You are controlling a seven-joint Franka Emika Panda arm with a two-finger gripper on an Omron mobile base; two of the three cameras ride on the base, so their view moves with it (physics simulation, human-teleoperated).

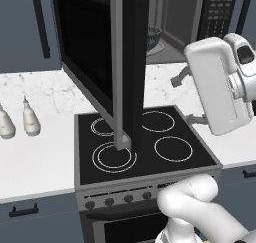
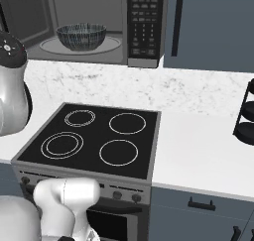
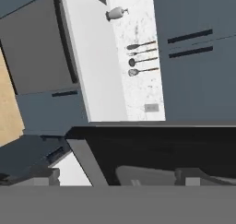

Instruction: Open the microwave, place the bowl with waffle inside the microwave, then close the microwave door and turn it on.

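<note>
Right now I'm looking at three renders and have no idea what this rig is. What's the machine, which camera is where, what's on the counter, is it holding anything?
It is a white robot arm on a driving base, in a simulated kitchen.

Two pictures come from cameras on the base, behind the arm to its left and right. The third comes from the hand and is rolled sideways.

The microwave hangs above a black four-ring stove. The microwave door is swung wide open, and the bowl with waffle already sits inside on the turntable; the waffle itself is hard to make out.

On the white counter stand two small pale bottles, and at the far right a dark tiered rack.

The tool is open and not holding anything.
</note>
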